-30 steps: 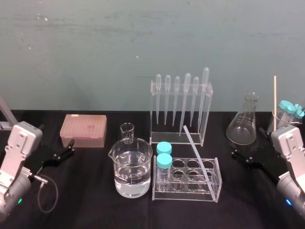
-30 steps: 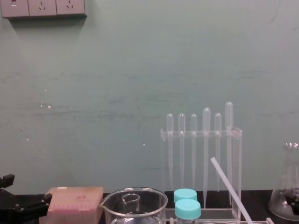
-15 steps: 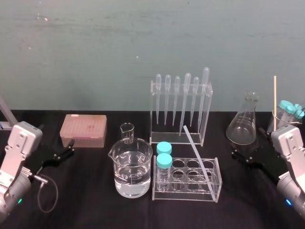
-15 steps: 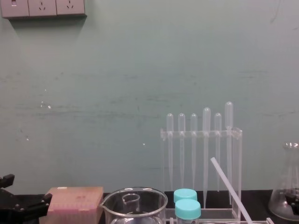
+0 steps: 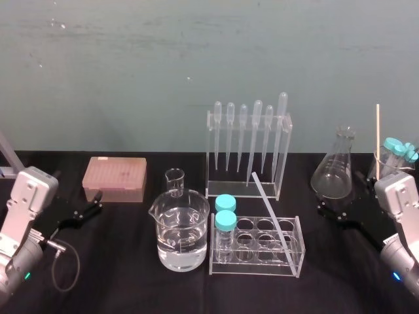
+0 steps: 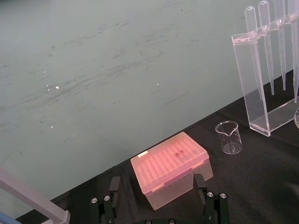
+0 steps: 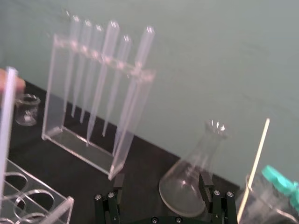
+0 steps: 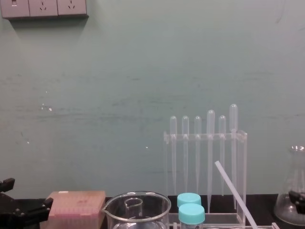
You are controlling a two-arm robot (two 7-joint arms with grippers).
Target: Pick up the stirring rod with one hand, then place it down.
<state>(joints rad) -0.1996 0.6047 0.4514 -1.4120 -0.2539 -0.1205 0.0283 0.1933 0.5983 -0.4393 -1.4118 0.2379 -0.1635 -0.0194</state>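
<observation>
Head view: the only thing that's changed from half a second back is the right tool [image 5: 340,201]. It's shifted slightly beside the flask [image 5: 334,171], and its wrist block has slid a touch outward. The left tool [image 5: 91,204] hasn't budged and is parked low on the surface [image 5: 131,275], near the pink tip box [image 5: 114,178]. The stirring rod [image 5: 272,210] is untouched. It leans in the test-tube rack [image 5: 256,261] with its lower end down at the rack's right side and its upper end pointing up and toward the robot's left, in front of the pipette stand [image 5: 247,154]. So the long axis is a steep diagonal, not lying flat.

Left wrist view: the fingers are spread wide with nothing between them, and the tip box sits just ahead.

Right wrist view: the fingers are also spread wide and empty, with the flask straight ahead. The rod shows off to one side as a pale slanted bar, well apart from the tool.

Chest view: same slant on the rod, top end to the robot's left. The right tool peeks in by the flask.

My read is that the right arm is just starting its reach and the pickup hasn't begun.
</observation>
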